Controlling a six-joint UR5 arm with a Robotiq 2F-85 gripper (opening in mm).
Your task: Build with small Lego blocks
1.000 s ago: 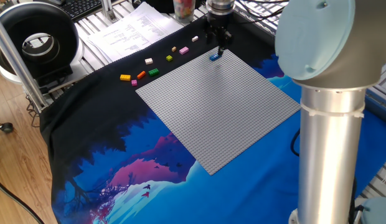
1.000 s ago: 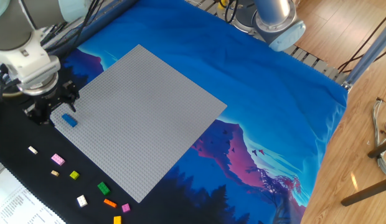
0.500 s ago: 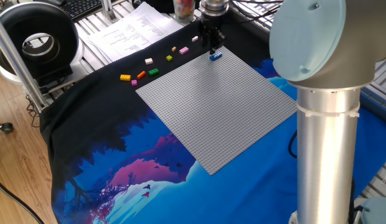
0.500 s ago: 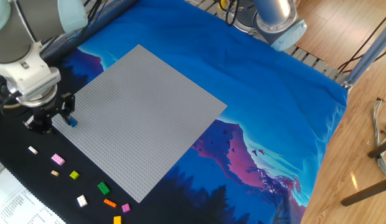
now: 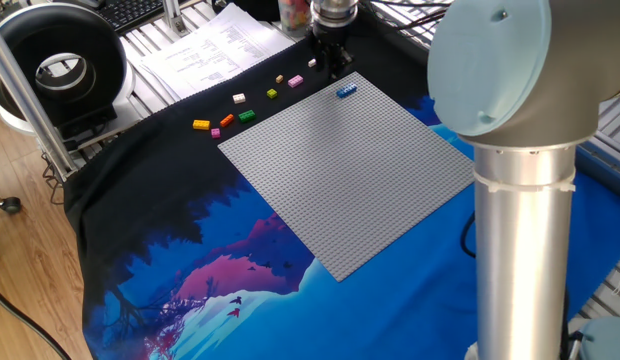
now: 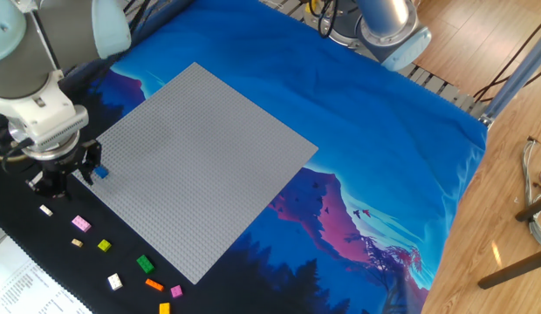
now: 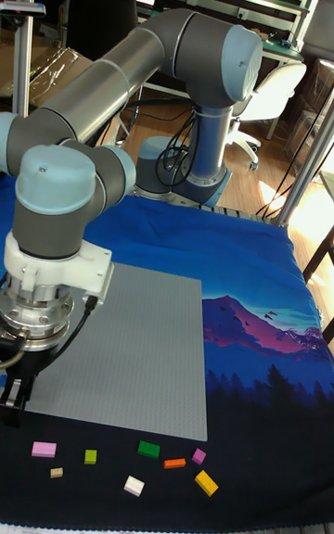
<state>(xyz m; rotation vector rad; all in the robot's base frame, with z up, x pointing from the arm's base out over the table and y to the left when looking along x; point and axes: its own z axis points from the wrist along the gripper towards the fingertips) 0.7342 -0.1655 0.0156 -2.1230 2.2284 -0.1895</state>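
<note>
Blue mountain-print cloth on table, grey baseplate (image 5: 350, 165) centre. Blue brick (image 5: 346, 91) at plate's 12 o'clock corner. Gripper (image 5: 330, 62) just beyond, grip unreadable. Loose bricks (image 5: 240, 112) at 10 o'clock; careless swing could scatter them.

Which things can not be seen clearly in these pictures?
- Hand: whether open or shut; its fingers are dark against black cloth in both fixed views.
- Blue brick: hidden behind the arm's wrist in the tall fixed view.
- Tan brick: too small for its studs to show.
- Printed paper: text too small to read.
</note>
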